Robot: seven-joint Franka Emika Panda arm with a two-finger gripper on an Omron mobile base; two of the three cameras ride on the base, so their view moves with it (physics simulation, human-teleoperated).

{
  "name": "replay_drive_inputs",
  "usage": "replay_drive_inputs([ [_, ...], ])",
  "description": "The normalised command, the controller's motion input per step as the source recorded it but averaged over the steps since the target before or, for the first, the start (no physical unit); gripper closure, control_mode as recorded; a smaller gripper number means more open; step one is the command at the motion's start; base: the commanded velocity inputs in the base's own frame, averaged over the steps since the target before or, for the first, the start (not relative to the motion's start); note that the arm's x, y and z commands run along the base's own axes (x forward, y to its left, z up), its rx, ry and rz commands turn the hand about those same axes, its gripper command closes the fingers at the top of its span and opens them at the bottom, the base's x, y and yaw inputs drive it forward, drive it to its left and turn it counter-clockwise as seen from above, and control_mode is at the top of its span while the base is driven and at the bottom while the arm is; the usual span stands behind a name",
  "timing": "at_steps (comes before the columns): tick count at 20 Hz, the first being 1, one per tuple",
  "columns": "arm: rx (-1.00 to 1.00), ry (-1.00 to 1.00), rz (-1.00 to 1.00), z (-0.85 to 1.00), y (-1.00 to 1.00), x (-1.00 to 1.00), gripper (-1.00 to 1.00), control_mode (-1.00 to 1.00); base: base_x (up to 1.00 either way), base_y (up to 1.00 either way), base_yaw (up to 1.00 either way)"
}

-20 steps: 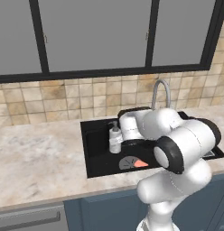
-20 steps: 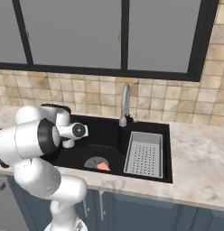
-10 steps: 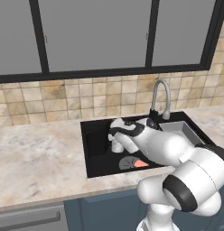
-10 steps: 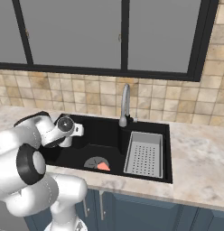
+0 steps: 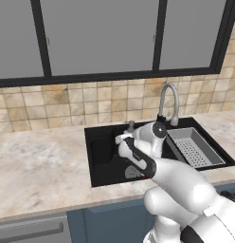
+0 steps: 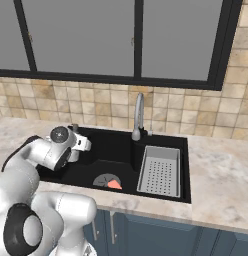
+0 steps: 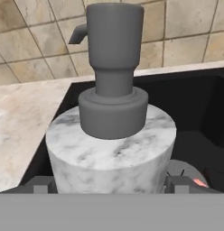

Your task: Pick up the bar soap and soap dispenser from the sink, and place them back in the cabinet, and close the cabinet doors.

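Note:
The soap dispenser, a white marbled bottle with a dark grey pump, stands upright between my gripper's two finger tips, which press on its sides. Its pump pokes up above my white hand over the left half of the black sink. From the right base view the pump shows just above my gripper. The salmon bar soap lies on the basin floor beside the round grey drain, and a sliver of it shows low in the hand view. The cabinet and its doors show beneath the counter.
A grey perforated tray fills the sink's right part. The curved silver faucet rises behind the basin. Marble counter runs to the left, tiled wall and dark-framed window panes behind.
My arm has folded lower and forward over the sink's front edge. The hand has stayed at the dispenser in the left half of the basin, jaws unchanged.

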Motion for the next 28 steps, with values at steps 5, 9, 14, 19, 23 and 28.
replay_drive_inputs([
  [5,-0.03,0.00,-0.05,0.20,-0.17,-0.28,1.00,-1.00,0.00,0.00,0.00],
  [9,-0.02,0.00,0.00,0.32,-0.09,-0.26,1.00,-1.00,0.00,0.00,0.00],
  [14,-0.05,0.00,0.00,0.24,-0.09,-0.23,1.00,-1.00,0.00,0.00,0.00],
  [19,-0.09,0.00,0.00,0.19,0.00,-0.17,1.00,-1.00,0.00,0.00,0.00],
  [23,-0.06,0.00,0.00,0.19,-0.15,-0.18,1.00,-1.00,0.00,0.00,0.00],
  [28,-0.01,0.00,0.00,0.21,-0.33,-0.30,1.00,-1.00,0.00,0.00,0.00],
])
